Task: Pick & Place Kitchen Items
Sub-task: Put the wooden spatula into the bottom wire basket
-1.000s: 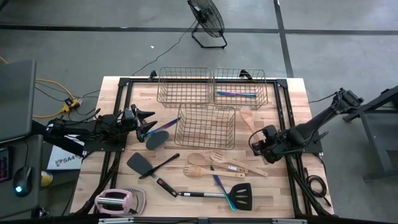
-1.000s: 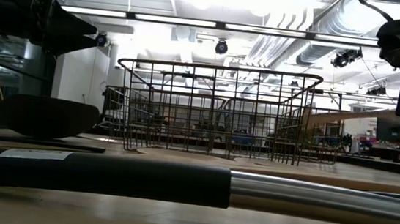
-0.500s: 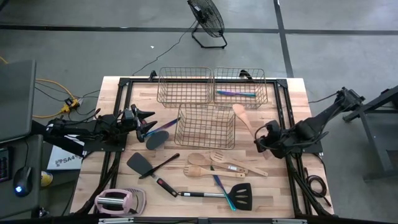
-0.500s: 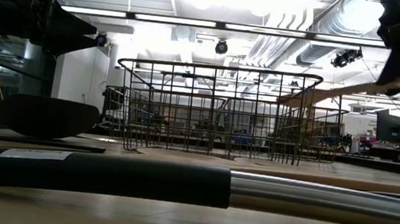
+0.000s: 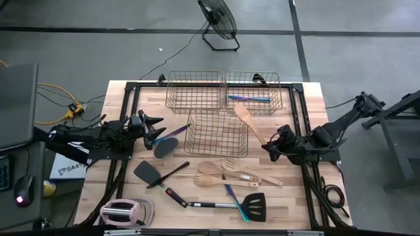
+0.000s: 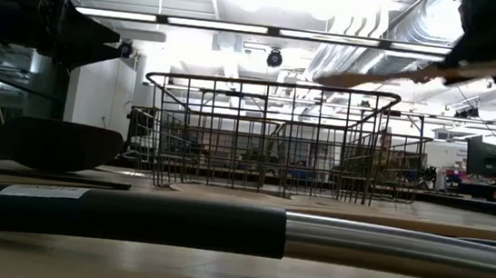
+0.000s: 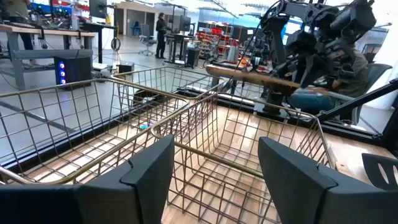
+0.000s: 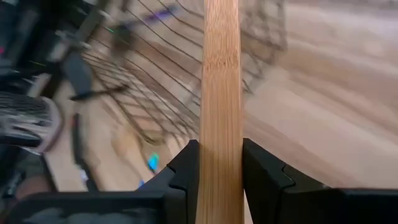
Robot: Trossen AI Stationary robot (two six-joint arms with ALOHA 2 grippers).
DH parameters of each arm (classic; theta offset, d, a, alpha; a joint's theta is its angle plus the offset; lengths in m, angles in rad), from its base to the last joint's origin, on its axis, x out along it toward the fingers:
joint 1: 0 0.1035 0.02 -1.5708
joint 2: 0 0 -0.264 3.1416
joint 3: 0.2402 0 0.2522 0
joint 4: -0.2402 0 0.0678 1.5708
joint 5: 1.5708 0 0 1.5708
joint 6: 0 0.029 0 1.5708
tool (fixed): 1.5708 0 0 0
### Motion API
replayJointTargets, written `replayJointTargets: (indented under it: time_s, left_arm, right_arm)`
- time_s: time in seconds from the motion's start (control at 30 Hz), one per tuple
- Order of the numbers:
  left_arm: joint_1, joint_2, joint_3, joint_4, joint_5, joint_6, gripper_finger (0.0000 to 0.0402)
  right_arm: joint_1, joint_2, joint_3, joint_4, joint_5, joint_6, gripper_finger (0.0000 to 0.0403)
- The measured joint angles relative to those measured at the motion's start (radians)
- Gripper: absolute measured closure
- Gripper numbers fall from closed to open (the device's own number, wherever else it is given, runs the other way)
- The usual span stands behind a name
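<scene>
Beside the baskets, right pincer (image 5: pixel 270 147) clamped on wooden spoon (image 5: pixel 248 120), bowl seemingly blurred, left pincer (image 5: pixel 156 126) agape

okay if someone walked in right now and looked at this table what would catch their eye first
Probably the pale wooden spoon held up in the air by the right gripper, its bowl reaching over the near copper wire basket at mid-table. Next, the loose scatter of utensils on the front of the table, including a black slotted spatula with a steel handle. The left gripper waits open at the table's left side, above a black spoon.
</scene>
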Motion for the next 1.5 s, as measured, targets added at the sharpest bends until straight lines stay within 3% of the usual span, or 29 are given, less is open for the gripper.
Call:
replayJointTargets:
  time_s: [0.3,0.53,1.07,1.5]
  left_arm:
    - [0.0,0.0,0.0,0.0,0.0,0.0,0.0171]
    - [0.0,0.0,0.0,0.0,0.0,0.0,0.0171]
    - [0.0,0.0,0.0,0.0,0.0,0.0,0.0171]
    - [0.0,0.0,0.0,0.0,0.0,0.0,0.0171]
  right_arm:
    - [-0.012,0.058,0.0,0.401,0.224,-0.475,0.0318]
    - [-0.09,0.182,0.0,0.643,0.298,-0.748,0.0318]
    - [-0.341,0.389,0.0,0.96,-0.042,-0.946,0.0318]
    - [-0.499,0.433,0.0,0.928,-0.304,-0.951,0.0318]
